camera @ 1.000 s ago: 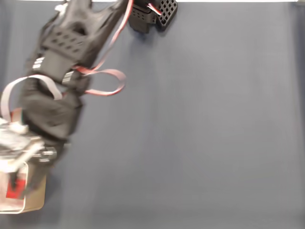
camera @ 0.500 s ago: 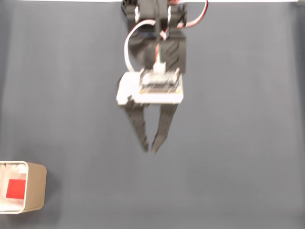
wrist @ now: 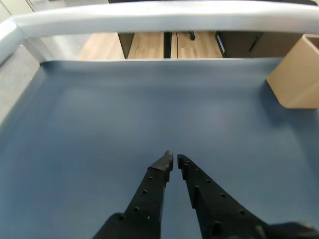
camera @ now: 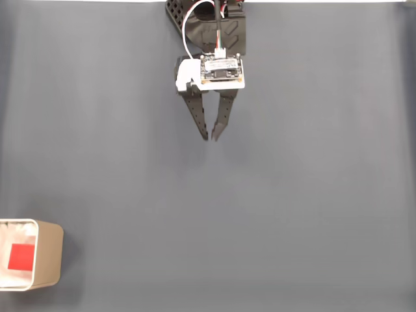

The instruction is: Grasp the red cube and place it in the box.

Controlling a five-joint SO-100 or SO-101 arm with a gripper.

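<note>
Covering the whole work surface, a blue-grey mat (camera: 292, 195) is recorded as the largest item; in the wrist view it is bounded at the far edge by a pale metal rail (wrist: 159, 20).

Arm (camera: 214, 26): black, mounted at the top centre of the fixed view, folded close to its base, judged a resting pose since nothing remains to be carried.

Box (camera: 51, 255): tan, rounded corners, white inside, set at the lower left corner of the fixed view, well apart from the arm; its tan side is seen at the far right of the wrist view (wrist: 299, 74).

Gripper (camera: 210, 137): nothing is held; the two black fingers are drawn nearly together, tips almost touching, as also seen in the wrist view (wrist: 173, 160).

Red cube (camera: 21, 257): lying inside the box, on its white floor. The task is judged complete.
</note>
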